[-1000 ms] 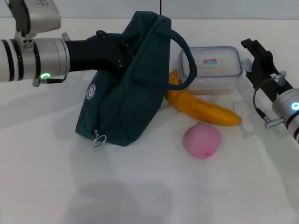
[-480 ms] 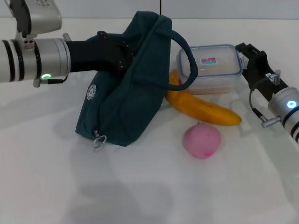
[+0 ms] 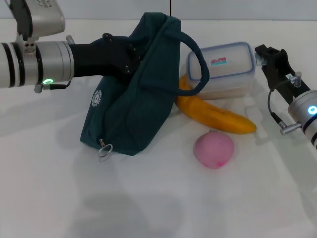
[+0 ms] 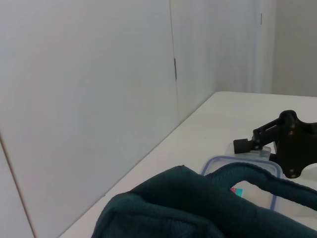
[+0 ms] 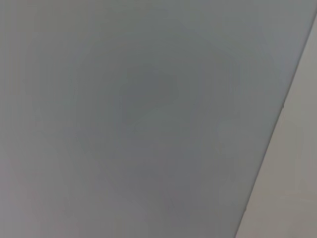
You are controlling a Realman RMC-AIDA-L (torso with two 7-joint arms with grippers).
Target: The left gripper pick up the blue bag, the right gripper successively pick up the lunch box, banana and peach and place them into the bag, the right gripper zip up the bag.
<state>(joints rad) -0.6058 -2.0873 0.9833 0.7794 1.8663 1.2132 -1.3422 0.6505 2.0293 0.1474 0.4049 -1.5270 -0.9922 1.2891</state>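
Note:
The blue bag stands tilted on the white table, its top held up by my left gripper, which is shut on the fabric. The lunch box lies behind the banana, its right end raised a little. My right gripper is closing on the box's right rim. The peach sits in front of the banana. The left wrist view shows the bag's top edge, the box and the right gripper at its rim. The right wrist view shows a grey wall and a strip of the table.
The bag's handle loop hangs in front of the box's left end. A metal zipper pull lies at the bag's lower front corner. The white table stretches toward me in front of the bag and peach.
My right gripper closed partway on the lunch box's right rim and rose a little. The box has tipped up and shifted slightly back. The left arm and bag have not moved.

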